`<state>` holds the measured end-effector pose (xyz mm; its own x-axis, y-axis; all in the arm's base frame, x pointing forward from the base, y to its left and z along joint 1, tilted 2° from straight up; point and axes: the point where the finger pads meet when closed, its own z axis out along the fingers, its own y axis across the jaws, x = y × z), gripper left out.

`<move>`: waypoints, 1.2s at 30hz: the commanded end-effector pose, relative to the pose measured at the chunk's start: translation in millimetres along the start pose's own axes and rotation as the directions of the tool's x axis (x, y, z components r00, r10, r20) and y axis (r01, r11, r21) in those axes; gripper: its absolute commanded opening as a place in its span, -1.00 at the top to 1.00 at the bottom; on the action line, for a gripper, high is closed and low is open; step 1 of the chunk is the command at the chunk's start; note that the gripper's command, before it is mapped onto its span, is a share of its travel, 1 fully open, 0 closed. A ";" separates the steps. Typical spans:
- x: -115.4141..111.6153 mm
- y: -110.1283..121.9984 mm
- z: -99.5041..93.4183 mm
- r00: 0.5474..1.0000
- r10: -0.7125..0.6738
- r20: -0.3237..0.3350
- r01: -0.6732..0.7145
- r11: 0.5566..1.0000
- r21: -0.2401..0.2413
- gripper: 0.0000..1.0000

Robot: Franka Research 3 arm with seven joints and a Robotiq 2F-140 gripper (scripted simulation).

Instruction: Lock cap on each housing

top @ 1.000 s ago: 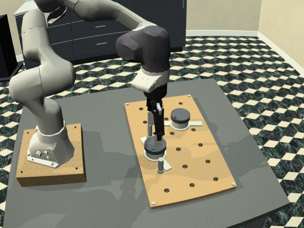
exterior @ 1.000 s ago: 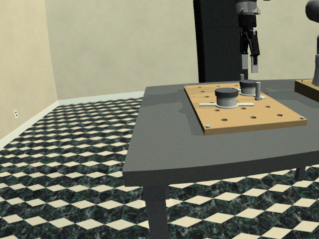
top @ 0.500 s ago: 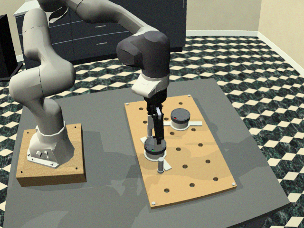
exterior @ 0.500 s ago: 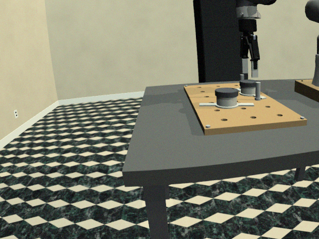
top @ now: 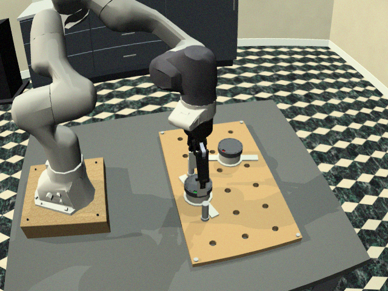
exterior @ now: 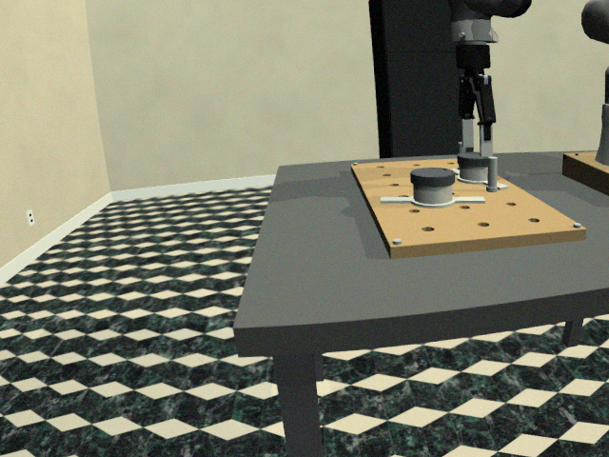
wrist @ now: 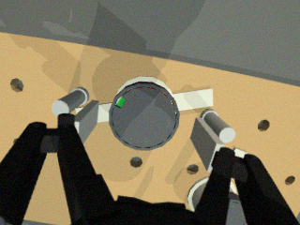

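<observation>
Approach is the step in hand: the hand (wrist: 145, 136) hangs over the nearer housing (top: 197, 196) on the pegboard (top: 266, 219), its two fingers spread wide to either side of the dark cap (wrist: 144, 119) and gripping nothing. In the wrist view the pads stand apart from the cap's rim on both sides, so no hold has been made. That cap bears a green mark (wrist: 121, 101) near its edge; the cap of the far housing (top: 230, 153) shows a red mark (top: 223, 150), which suggests, as a judgement only, that the far one is unlocked, while the green one may already be locked. Both housings stand upright on pale base strips, and two grey posts (wrist: 70, 100) flank the near one, just beside the fingers. The next move, if this cap is to be turned, calls for closing evenly on the cap's rim and then rotating the wrist clockwise without dragging the housing off its base or catching a post. Much is hard to read: the top view has the hand covering part of the near cap, the exterior view leaves how far the fingertips reach down the cap's side unclear, and the bench (exterior: 320, 275) edge and the arm are cut off there. Whether the pads are level with the cap's side cannot be told.
</observation>
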<state>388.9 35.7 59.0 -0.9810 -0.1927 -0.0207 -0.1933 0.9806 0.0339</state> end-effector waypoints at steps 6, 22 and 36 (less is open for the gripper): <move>-2.0 -2.1 8.2 1.000 -0.005 0.009 0.005 1.000 0.003 -0.55; -2.1 -2.1 14.9 1.000 -0.005 0.009 0.005 1.000 0.003 -0.55; -2.1 -2.1 15.6 1.000 -0.005 0.009 0.005 1.000 0.003 -0.55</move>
<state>391.3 35.3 43.9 -0.9802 -0.1962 -0.0267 -0.1970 0.9799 0.0305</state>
